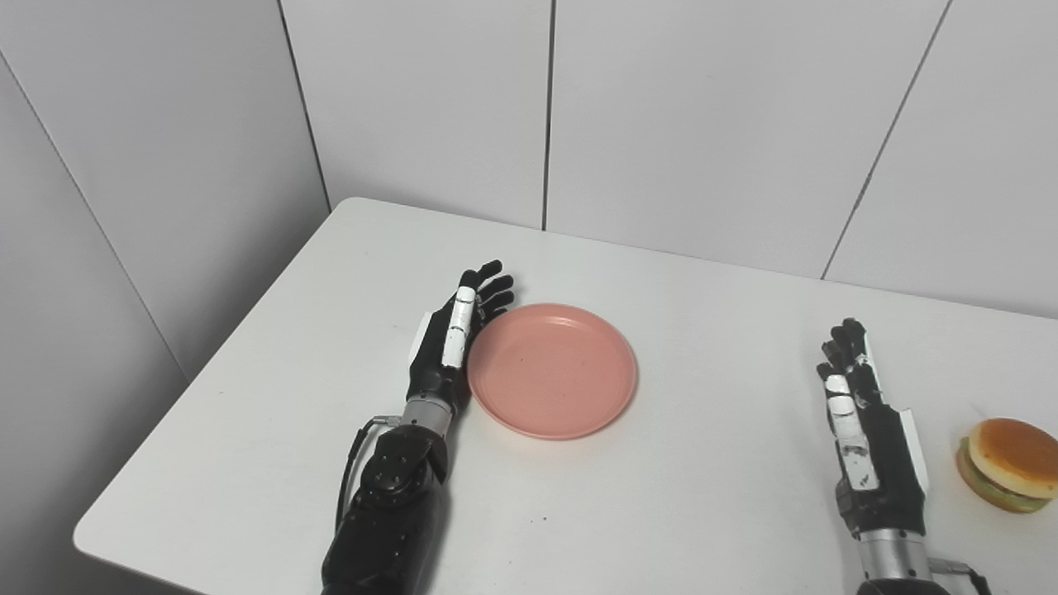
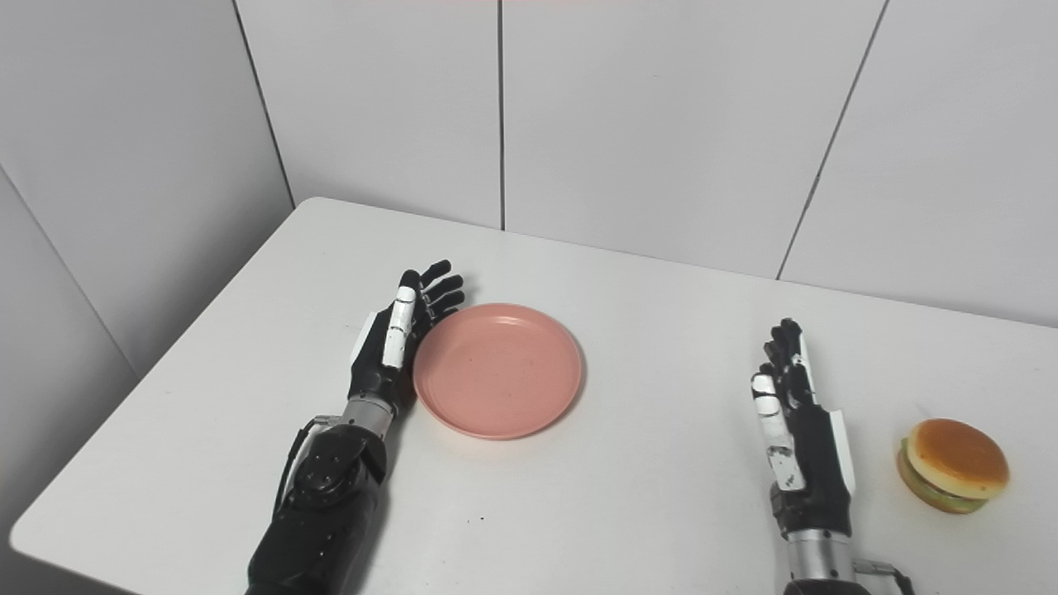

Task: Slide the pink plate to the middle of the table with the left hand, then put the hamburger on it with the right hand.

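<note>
Left hand (image 1: 453, 347) flat, fingers extended, edge against pink plate (image 1: 552, 369) rim to push it centerward. Right hand (image 1: 868, 430) empty, fingers straight, waiting beside hamburger (image 1: 1010, 475).

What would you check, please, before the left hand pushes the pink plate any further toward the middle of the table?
1. Left hand against the pink plate's left rim, fingers straight: ok; actual contact cannot tell.
2. Plate empty and flat on the white table: ok.
3. Table to the right of the plate free of things up to the right hand: ok.
4. Right hand open, holding nothing, apart from the plate: ok.
5. Hamburger upright on the table, to the right of the right hand, untouched: ok.
6. Plate at the middle of the table: not ok, it lies left of centre.
</note>
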{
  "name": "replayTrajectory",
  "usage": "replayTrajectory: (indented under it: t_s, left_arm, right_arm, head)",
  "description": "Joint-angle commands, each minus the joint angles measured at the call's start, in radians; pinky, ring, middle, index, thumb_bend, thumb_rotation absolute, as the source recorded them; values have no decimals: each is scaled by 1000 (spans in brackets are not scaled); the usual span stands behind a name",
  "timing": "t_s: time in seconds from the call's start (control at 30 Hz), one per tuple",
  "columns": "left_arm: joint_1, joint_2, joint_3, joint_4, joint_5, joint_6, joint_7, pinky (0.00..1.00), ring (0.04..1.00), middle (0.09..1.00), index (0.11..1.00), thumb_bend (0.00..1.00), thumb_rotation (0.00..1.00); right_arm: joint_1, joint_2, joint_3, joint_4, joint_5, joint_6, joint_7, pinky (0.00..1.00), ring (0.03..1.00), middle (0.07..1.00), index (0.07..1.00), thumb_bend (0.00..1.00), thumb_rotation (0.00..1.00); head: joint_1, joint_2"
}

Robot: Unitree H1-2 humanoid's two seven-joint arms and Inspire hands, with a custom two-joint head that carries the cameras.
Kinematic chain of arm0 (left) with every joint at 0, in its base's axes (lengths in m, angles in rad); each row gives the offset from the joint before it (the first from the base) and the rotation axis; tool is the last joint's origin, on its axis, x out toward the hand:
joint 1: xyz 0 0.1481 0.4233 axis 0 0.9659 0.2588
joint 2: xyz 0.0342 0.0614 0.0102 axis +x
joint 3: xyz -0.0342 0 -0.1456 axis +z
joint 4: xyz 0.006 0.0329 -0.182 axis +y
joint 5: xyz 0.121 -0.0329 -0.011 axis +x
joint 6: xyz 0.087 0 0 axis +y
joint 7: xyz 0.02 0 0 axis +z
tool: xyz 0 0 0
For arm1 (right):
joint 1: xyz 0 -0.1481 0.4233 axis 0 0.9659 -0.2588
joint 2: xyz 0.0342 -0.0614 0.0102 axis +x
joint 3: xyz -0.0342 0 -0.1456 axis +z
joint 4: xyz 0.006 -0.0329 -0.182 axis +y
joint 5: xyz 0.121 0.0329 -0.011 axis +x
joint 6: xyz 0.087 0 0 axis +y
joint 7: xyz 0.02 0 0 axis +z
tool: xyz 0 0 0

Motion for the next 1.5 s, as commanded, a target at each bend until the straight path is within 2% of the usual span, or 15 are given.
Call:
replayTrajectory:
  t_s: [0.0, 0.33, 0.5, 0.63, 0.83, 1.13, 1.47]
  left_arm:
    - [51, -22, -22, 22, 8, -20, -32, 854, 847, 847, 839, 622, 1000]
    - [80, -22, -61, -8, 47, 33, -57, 863, 848, 845, 835, 659, 1000]
    - [91, -23, -64, -7, 15, 41, -98, 873, 859, 855, 844, 627, 1000]
    - [101, -24, -62, -12, 2, 47, -121, 878, 864, 859, 846, 618, 1000]
    - [115, -25, -62, -26, -1, 46, -139, 881, 871, 861, 847, 617, 1000]
    - [135, -42, -69, -36, -3, 34, -165, 888, 871, 861, 849, 591, 1000]
    - [156, -58, -88, -57, 5, 40, -176, 879, 870, 866, 854, 575, 1000]
  right_arm:
    - [102, 25, 3, 59, -10, -12, -21, 999, 1000, 1000, 994, 595, 822]
    - [103, 69, 1, 53, -3, 1, -50, 985, 977, 981, 970, 624, 722]
    - [105, 82, 10, 45, 1, 18, -40, 999, 990, 986, 977, 598, 758]
    - [103, 85, 25, 56, -23, 1, -43, 1000, 998, 995, 993, 551, 796]
    - [96, 91, 45, 65, -50, 4, -48, 1000, 997, 1000, 1000, 614, 856]
    - [91, 109, 58, 54, -84, 28, -67, 1000, 1000, 1000, 1000, 618, 861]
    - [89, 131, 57, 46, -80, 46, -75, 1000, 1000, 1000, 995, 580, 838]
  head:
    - [-11, 3]
    - [-110, 10]
    - [-155, 8]
    - [-205, 10]
    - [-261, 15]
    - [-319, 21]
    - [-339, 32]
